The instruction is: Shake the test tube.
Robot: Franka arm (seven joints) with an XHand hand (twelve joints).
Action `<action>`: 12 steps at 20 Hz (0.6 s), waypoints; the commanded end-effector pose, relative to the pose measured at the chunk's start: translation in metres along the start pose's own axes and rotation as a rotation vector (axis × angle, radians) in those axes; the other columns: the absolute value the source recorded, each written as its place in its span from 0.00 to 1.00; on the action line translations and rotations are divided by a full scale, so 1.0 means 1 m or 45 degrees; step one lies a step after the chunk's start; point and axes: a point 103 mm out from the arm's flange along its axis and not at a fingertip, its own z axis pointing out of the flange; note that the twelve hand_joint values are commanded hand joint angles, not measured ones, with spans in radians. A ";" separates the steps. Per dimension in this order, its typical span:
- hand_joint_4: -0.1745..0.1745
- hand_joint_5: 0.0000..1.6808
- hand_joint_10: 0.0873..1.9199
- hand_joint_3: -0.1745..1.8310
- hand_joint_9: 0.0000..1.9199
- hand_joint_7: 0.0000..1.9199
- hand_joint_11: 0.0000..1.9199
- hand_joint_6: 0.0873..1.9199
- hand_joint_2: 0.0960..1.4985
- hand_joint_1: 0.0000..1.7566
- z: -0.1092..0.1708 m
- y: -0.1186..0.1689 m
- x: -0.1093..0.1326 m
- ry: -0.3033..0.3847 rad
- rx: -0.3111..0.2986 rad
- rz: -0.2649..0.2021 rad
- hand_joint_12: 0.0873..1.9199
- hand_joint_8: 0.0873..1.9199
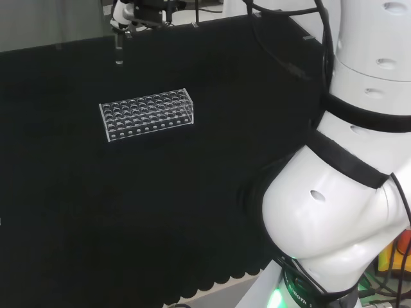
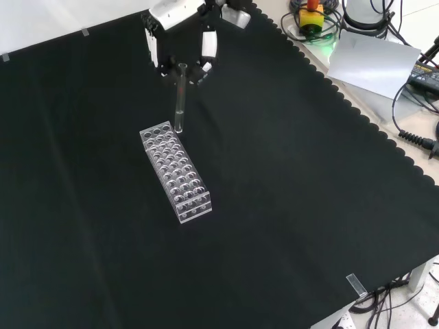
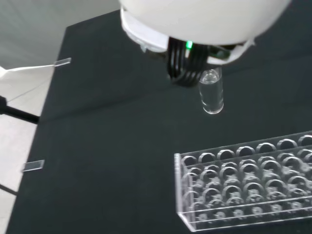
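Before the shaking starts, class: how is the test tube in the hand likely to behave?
The test tube looks like clear, smooth glass, so probably stiff, fragile and somewhat slippery. The hand holds it near its top, upright above the rack, so its long free end may swing. If dropped on the cloth, its round shape would likely roll.

Black and white hand (image 1: 128, 14) top left of frame, pinching a clear glass test tube (image 1: 118, 50) hanging upright. Clear plastic tube rack (image 1: 146, 113) on black cloth (image 1: 160, 212) below, well apart.
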 end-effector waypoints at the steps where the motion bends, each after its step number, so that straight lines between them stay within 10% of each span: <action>1: 0.00 0.77 0.29 0.48 0.69 0.71 0.65 0.30 0.32 0.82 -0.017 -0.010 -0.078 -0.055 -0.064 0.206 0.43 0.32; 12: 0.00 0.77 0.30 0.48 0.69 0.71 0.65 0.30 0.32 0.82 -0.053 -0.022 -0.182 -0.127 -0.162 0.454 0.43 0.32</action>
